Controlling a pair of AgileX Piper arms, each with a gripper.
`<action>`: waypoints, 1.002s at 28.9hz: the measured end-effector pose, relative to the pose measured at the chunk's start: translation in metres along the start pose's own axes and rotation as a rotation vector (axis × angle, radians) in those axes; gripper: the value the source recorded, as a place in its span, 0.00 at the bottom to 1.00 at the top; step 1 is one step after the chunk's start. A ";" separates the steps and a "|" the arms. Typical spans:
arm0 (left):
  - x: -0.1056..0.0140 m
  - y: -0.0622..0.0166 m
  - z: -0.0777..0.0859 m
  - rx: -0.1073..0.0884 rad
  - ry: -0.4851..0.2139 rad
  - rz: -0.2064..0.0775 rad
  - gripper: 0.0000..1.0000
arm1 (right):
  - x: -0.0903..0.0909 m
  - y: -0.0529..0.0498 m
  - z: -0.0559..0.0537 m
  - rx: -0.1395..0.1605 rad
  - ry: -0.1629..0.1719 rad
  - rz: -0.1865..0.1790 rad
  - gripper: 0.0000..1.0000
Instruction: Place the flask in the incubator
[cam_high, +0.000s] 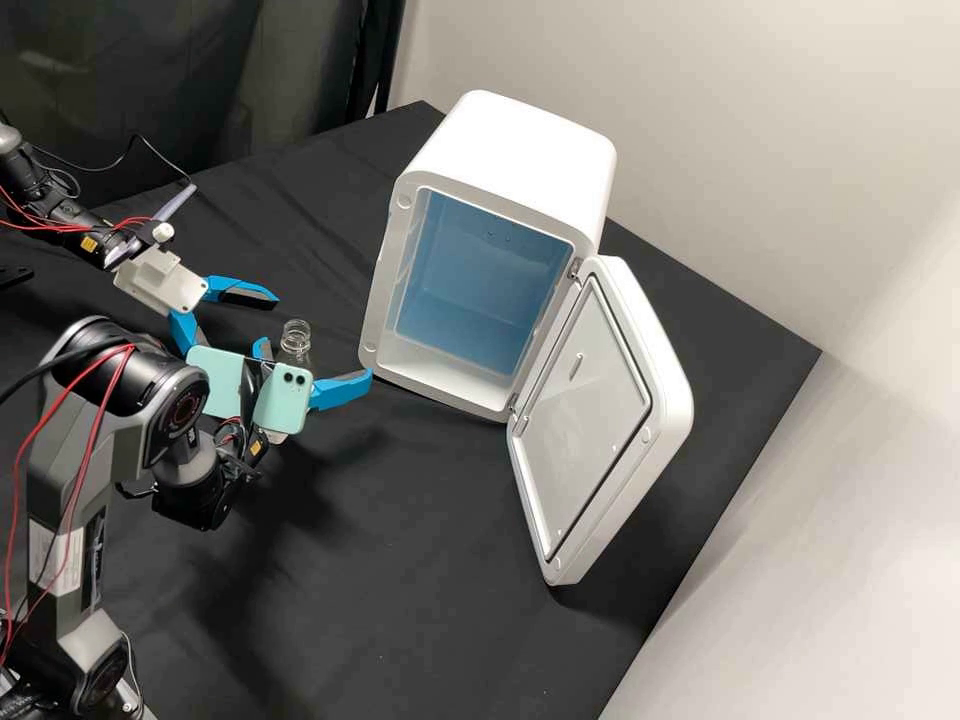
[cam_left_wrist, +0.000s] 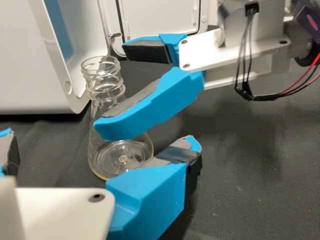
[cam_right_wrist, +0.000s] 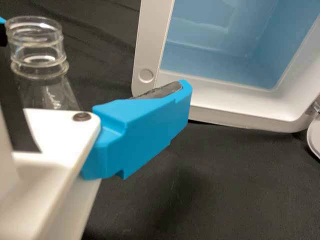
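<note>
Flask (cam_high: 294, 342) standing upright on worktop (cam_high: 400, 560) before open incubator (cam_high: 520, 160), sitting between right gripper's (cam_high: 315, 365) 2 wide-spread fingers, not yet clamped; left gripper (cam_high: 232, 320) hovering behind, fingers wide, empty

High view looks down slantwise; both wrist views sit close (sharing the flask (cam_left_wrist: 104, 80), incubator (cam_right_wrist: 150, 50)).

Bright, even light; soft shadows lie on the bench (cam_high: 420, 600) beside the incubator (cam_high: 520, 160).
</note>
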 end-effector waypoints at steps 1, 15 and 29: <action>0.000 0.0000 0.000 0.000 0.000 0.000 1.00 | 0.003 0.000 0.001 0.000 0.000 -0.001 1.00; 0.000 0.0000 0.000 -0.002 0.000 0.000 1.00 | 0.017 -0.004 -0.001 -0.013 -0.003 -0.032 1.00; 0.000 -0.0002 0.001 -0.028 -0.005 -0.001 1.00 | 0.023 -0.003 -0.002 -0.017 -0.020 -0.059 1.00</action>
